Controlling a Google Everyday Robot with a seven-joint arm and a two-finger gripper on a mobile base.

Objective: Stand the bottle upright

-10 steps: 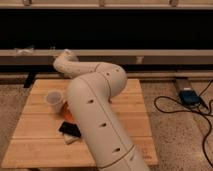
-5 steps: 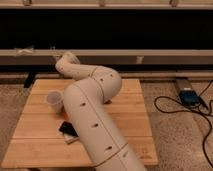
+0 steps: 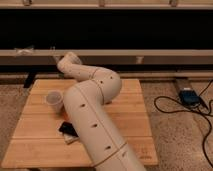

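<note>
A small cream-white bottle (image 3: 71,139) lies on its side on the wooden table (image 3: 40,147), at the front left. My arm's big lower link (image 3: 95,125) covers most of it. A flat black object (image 3: 66,128) lies touching its far side. A white cup (image 3: 54,100) stands upright behind them. My arm bends at the elbow (image 3: 107,84) and reaches back left, ending at the wrist (image 3: 64,61) over the table's back left edge. The gripper does not show; it lies past that wrist or behind the arm.
A long dark shelf unit (image 3: 150,30) runs along behind the table. A blue box (image 3: 189,95) with black cables (image 3: 175,107) lies on the speckled floor to the right. A pale scrap (image 3: 22,50) sits on the ledge at back left.
My arm's lower link is in about the same place at the table's front and covers about as much as before of the flat object and the bottle. The cup has not moved.
</note>
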